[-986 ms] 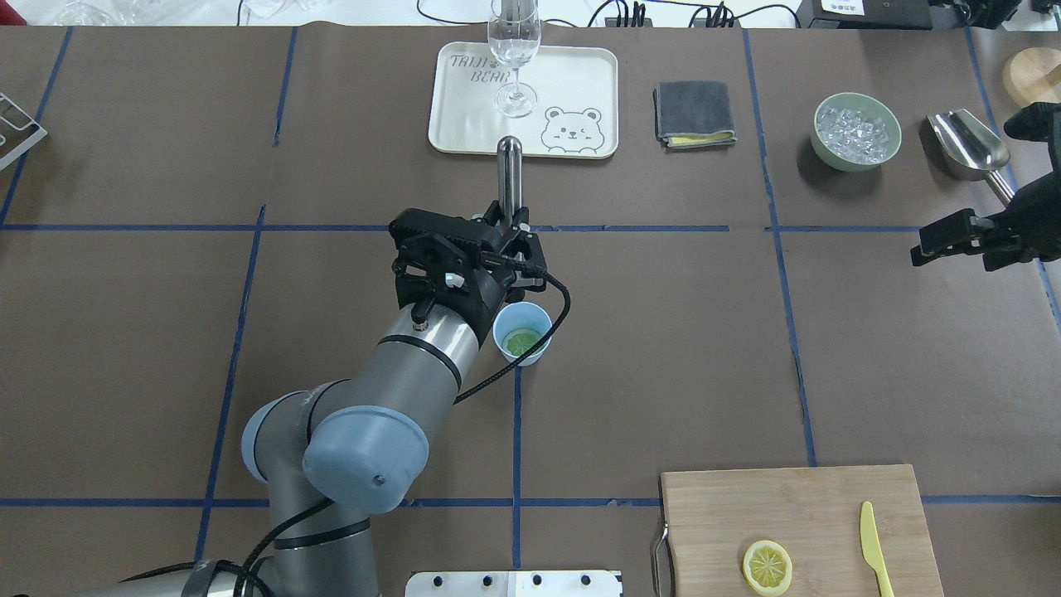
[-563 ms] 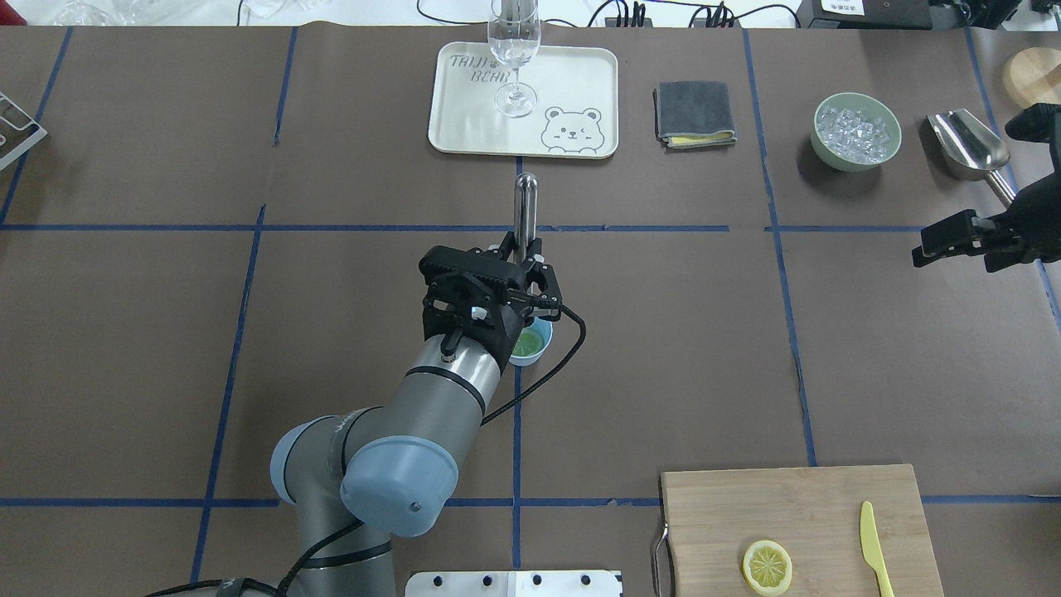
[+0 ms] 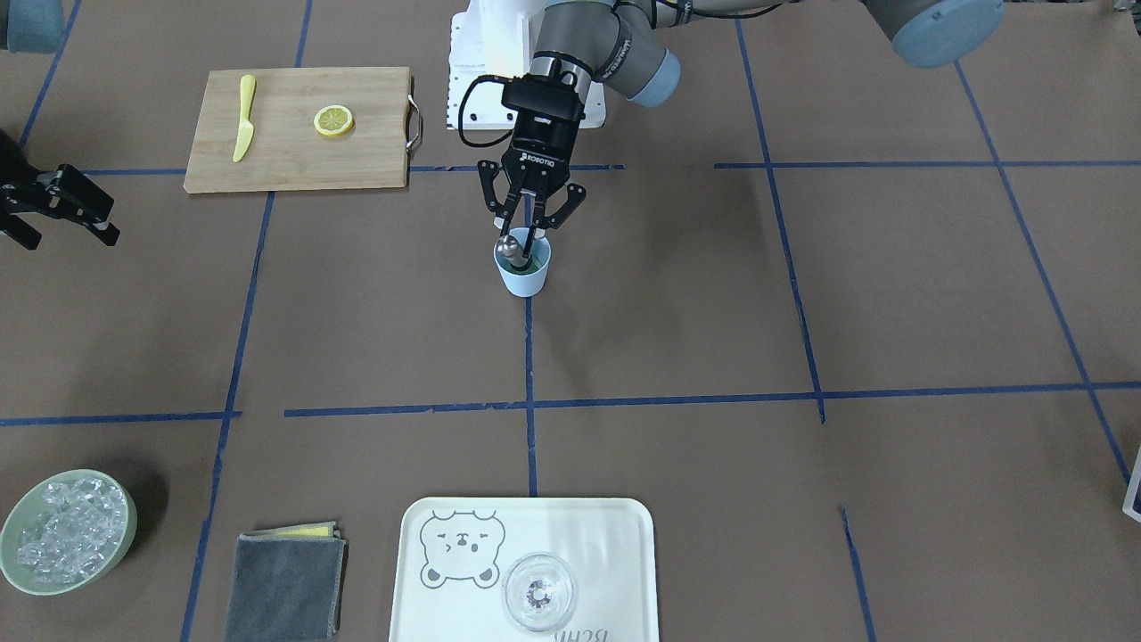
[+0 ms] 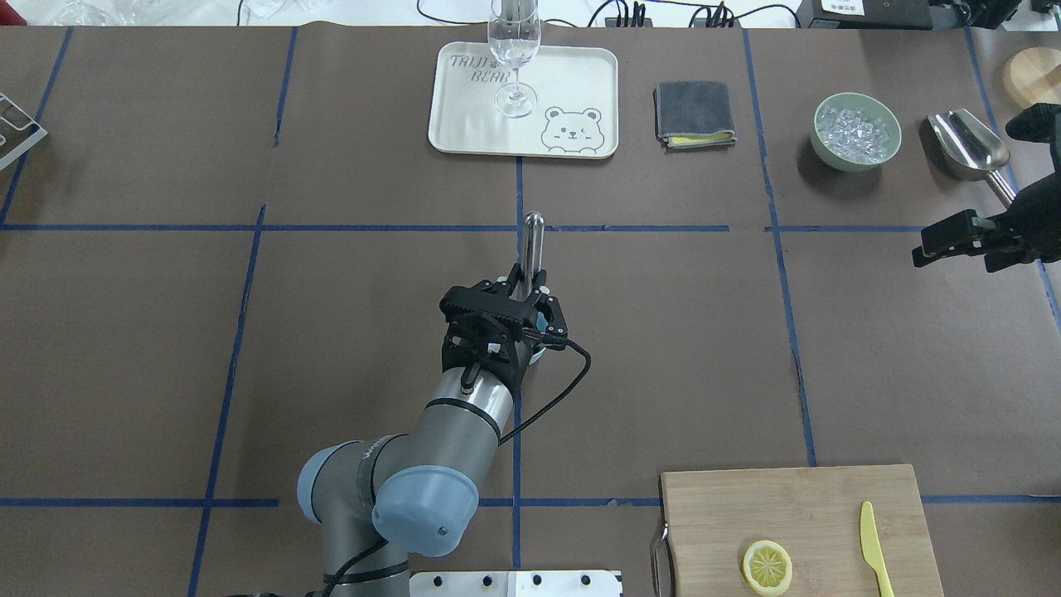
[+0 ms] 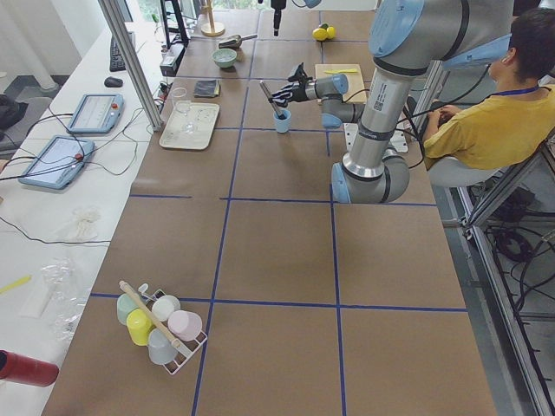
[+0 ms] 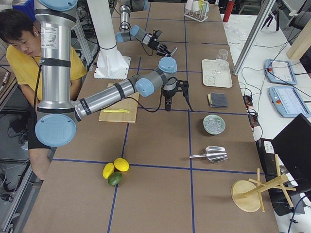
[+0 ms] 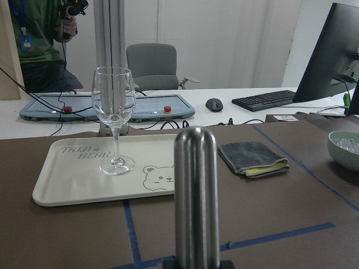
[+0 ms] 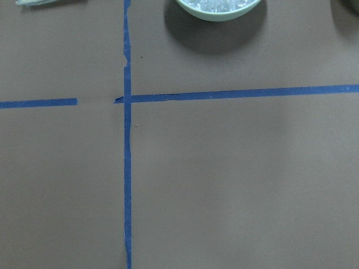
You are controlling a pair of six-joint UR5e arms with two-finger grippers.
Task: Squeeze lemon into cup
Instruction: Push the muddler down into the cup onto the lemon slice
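Pressure explains the pose: left pincer (image 3: 524, 230) clamps a polished steel rod (image 4: 531, 249) whose lower end sits inside the small light-blue plastic cup (image 3: 524, 275) (thin green lemon slice presumably beneath, mostly hidden).

The left gripper (image 3: 524, 230) and metal rod (image 4: 534, 249) are blocking the cup (image 3: 524, 278) mouth. The tray (image 3: 615, 553) and board (image 3: 294, 143) are standing well away.

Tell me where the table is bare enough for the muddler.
Bare room lies between the cup and the tray, and across the stretch on the robot's left of them. Crowded: at the cup, where the left gripper holds the muddler, and the far row from tray to ice bowl.
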